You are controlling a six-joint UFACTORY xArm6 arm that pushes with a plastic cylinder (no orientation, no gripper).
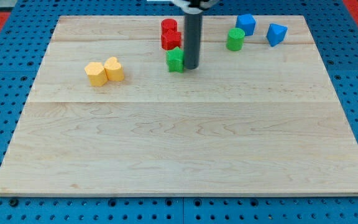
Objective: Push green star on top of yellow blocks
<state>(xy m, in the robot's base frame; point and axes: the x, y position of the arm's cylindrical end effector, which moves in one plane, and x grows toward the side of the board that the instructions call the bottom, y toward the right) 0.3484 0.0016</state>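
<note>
The green star lies on the wooden board near the view's top centre. My tip stands right against the star's right side. The two yellow blocks sit side by side to the star's left: a yellow hexagon and a yellow heart-like block touching it. A gap of bare board lies between the star and the yellow blocks.
Two red blocks sit just above the green star, one behind the other. A green cylinder and two blue blocks sit at the view's top right. Blue pegboard surrounds the board.
</note>
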